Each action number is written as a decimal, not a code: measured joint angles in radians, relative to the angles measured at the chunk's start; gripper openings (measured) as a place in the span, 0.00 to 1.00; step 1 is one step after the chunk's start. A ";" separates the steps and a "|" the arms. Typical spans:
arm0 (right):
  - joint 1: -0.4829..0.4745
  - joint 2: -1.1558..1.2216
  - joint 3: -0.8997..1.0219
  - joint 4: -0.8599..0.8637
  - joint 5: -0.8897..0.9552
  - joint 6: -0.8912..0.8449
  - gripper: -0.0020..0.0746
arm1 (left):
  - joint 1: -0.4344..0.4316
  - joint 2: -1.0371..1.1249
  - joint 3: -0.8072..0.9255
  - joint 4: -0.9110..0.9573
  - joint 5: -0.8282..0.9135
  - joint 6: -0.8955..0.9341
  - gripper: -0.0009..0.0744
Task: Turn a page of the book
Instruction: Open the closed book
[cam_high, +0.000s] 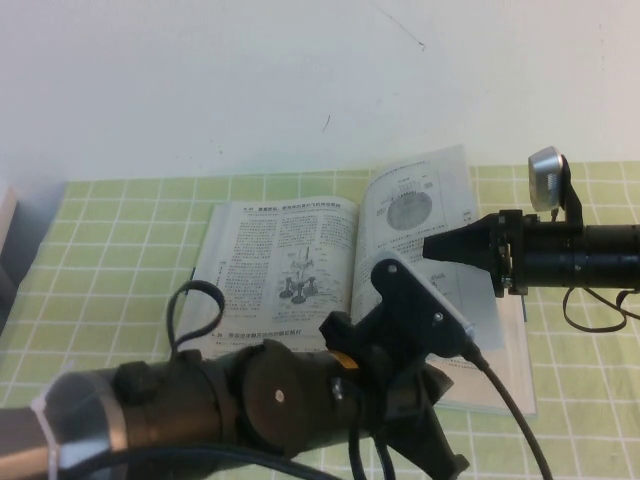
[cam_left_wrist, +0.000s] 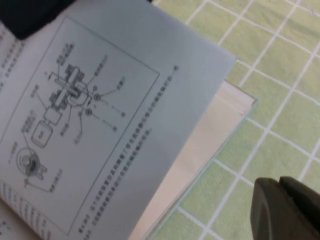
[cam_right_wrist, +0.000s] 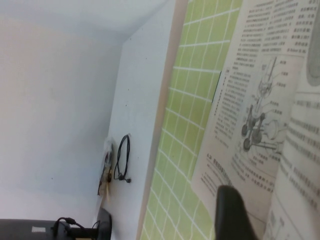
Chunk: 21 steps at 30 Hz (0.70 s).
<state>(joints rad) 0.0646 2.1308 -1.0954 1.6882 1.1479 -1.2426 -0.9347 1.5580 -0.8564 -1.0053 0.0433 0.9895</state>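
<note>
The table (cam_high: 120, 230), under a green cloth with a white grid, fills the lower part of the high view, with a white wall (cam_high: 200, 80) behind it.

The book (cam_high: 270, 270) lies open near the middle of the table, its left leaf flat and showing dense text and an upright valve-like drawing. The left wrist view shows the stacked page edges and thin cover rim at the book's outer side, resting on the cloth.

The left arm (cam_high: 200, 400) comes in from the near left, a dark bulky shape covering the near part of the book. The left gripper (cam_high: 440, 440) sits at the book's near right corner, low in the high view. Only 1 dark fingertip (cam_left_wrist: 285, 210) shows in its wrist view, above bare cloth just beside the book — its fingers are closed.

The right arm (cam_high: 570, 250) reaches in level from the right. The right gripper (cam_high: 432, 247) points left at the book's right half, its tip right at the raised leaf; whether it touches the paper is unclear. Its fingers stand wide and hold nothing; 1 dark finger (cam_right_wrist: 235, 215) shows in its wrist view, above the printed leaves.

The page (cam_high: 415, 215) — the leaf with the round grey diagram — is lifted off the right half of the book and stands tilted, its top edge above the rest of the book. The left wrist view shows its lower part with the smaller mechanical drawing, raised clear of the stack beneath.
</note>
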 joint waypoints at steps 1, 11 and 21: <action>0.000 0.000 0.000 0.000 0.000 0.005 0.49 | -0.022 0.008 0.000 0.005 -0.032 0.000 0.01; 0.000 0.000 0.000 0.007 0.000 0.030 0.49 | -0.066 0.106 0.000 0.000 -0.144 0.004 0.01; 0.000 -0.027 0.002 0.007 0.000 0.037 0.49 | -0.066 0.143 0.000 -0.016 -0.234 0.004 0.01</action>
<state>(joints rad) 0.0646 2.1039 -1.0935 1.6952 1.1479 -1.2055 -1.0012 1.7014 -0.8564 -1.0212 -0.1912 0.9934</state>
